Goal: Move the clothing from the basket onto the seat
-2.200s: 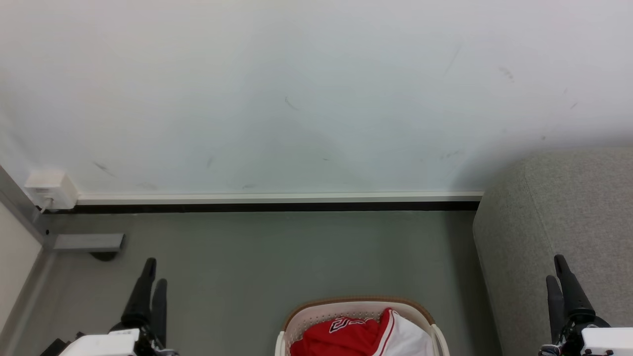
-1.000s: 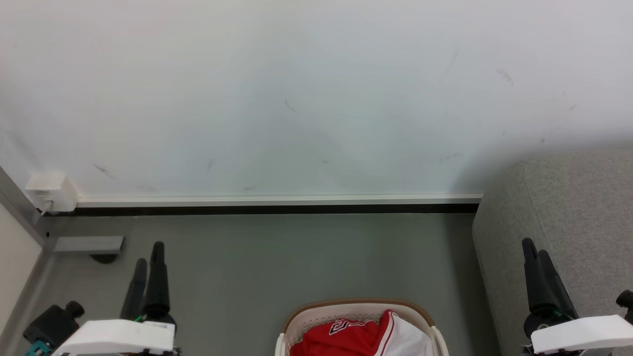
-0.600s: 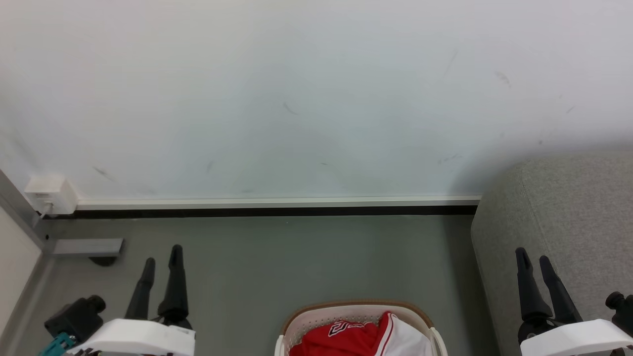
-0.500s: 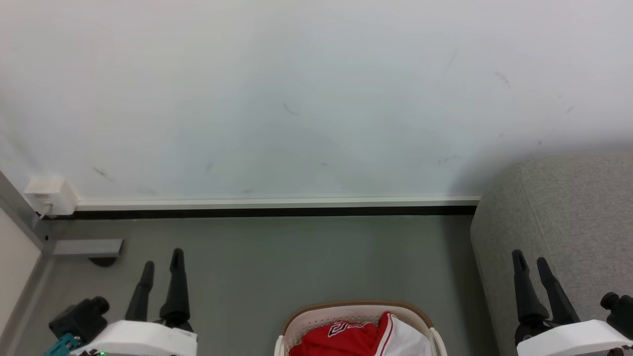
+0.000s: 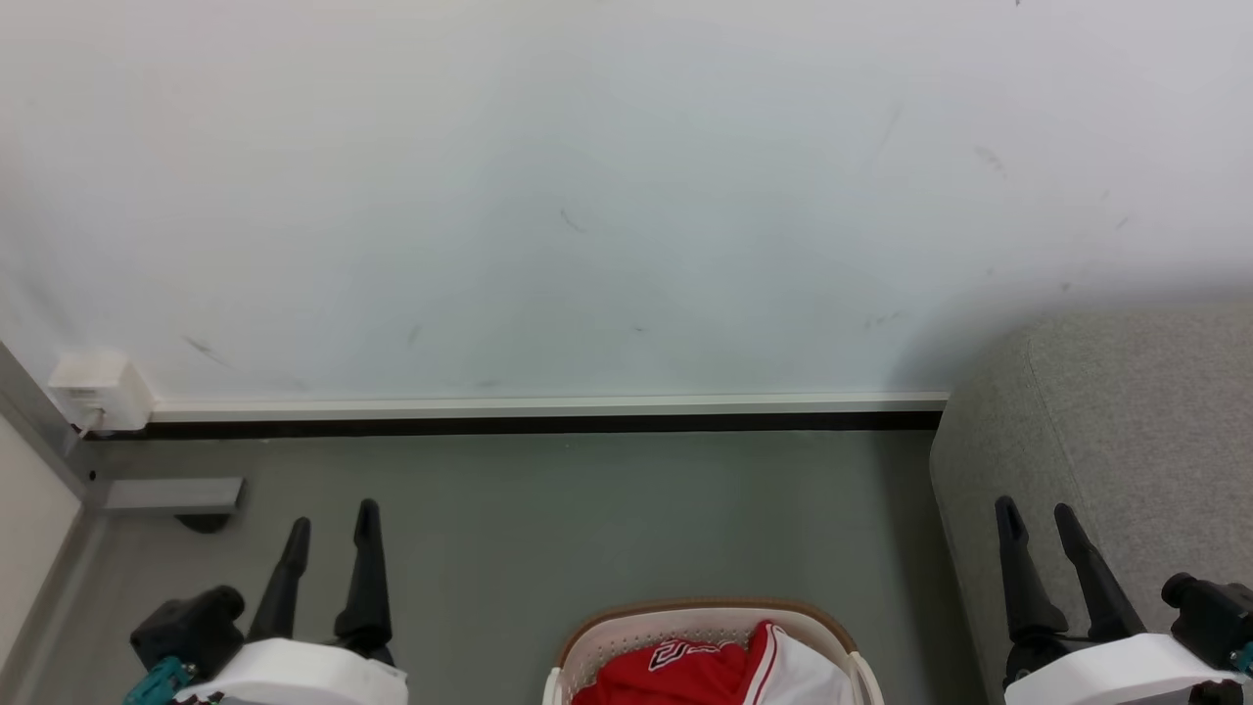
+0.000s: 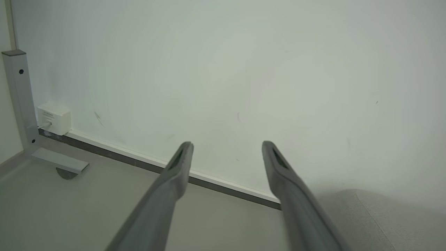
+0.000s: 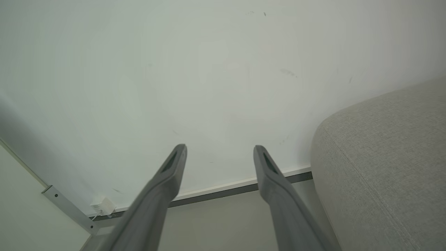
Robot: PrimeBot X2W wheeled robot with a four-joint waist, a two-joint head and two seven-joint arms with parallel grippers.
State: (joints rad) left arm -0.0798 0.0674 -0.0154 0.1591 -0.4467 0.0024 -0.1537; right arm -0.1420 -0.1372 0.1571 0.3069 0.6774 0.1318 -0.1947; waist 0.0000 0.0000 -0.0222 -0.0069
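clothing: the soft red sports garment with a white panel and a black-and-white emblem (image 5: 700, 671) lies heaped in the basket, at the bottom edge of the head view; nothing touches it.
basket: the oval white perforated plastic laundry basket with a brown rim (image 5: 705, 604) stands on the grey floor (image 5: 636, 509) between the two arms, near the seat's side.
seat: the large grey fabric-upholstered seat with a rounded corner (image 5: 1136, 411) stands against the white wall (image 5: 587, 196); no clothing lies on the part that shows.
left gripper: the left gripper (image 5: 333, 516) has its fingers spread well apart, holds nothing, and hangs over the floor beside the basket.
right gripper: the right gripper (image 5: 1035, 509) is equally spread and empty, in front of the seat's side.
just changed: two seconds ago each pair of fingers already stood apart; both are still parted, and both arms have drifted inward toward the basket. this reads as readying for a first reach; no garment is moved yet.
hidden: the frame cuts off the basket's near half, so it perhaps holds more than one garment. the seat runs off to the right.
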